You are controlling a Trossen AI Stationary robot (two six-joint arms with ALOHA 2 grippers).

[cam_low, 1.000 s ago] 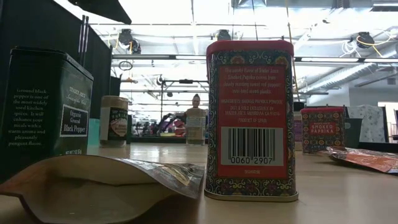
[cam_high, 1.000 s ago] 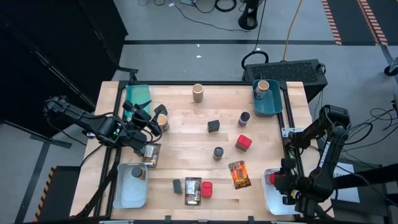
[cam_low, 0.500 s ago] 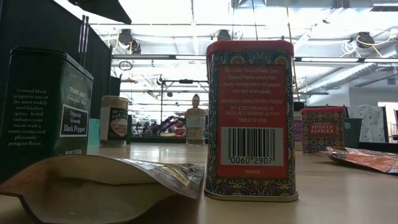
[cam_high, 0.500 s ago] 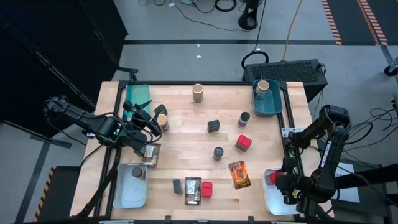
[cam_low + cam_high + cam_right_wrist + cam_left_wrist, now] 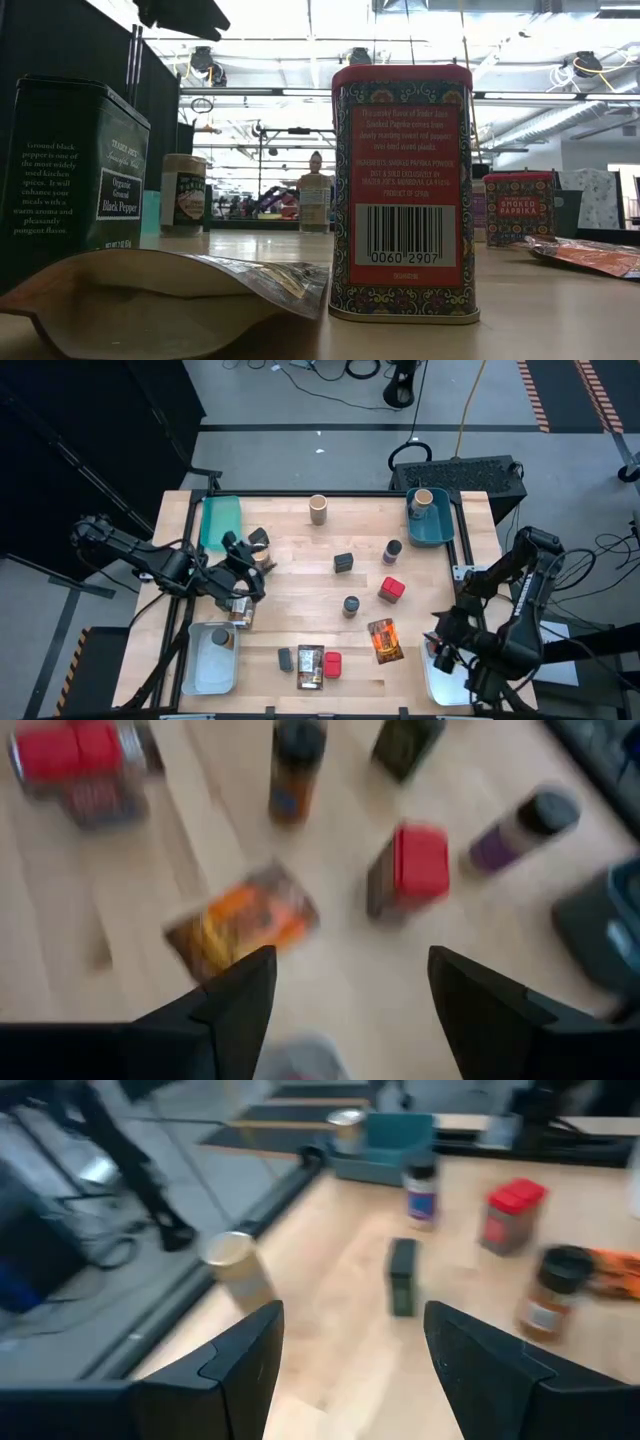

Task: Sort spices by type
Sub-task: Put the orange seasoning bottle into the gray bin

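Tabletop: "Organic Ground Black Pepper" tin (image 5: 70,180)

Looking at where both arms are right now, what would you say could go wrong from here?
The left gripper, fingers open and empty, hangs beside the tan cylinder and a dark jar; a sideways sweep might topple either. The right gripper, also open, sits by the clear bin, close to the orange packet, which it could nudge.

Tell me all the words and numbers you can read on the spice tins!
"Organic Ground Black Pepper": dark green tin
"0060 2907", under the barcode: tall red tin
"SMOKED PAPRIKA": small red tin farther back
Fine print on both near tins: too small to read surely.
Round jar label, orange packet: unreadable.
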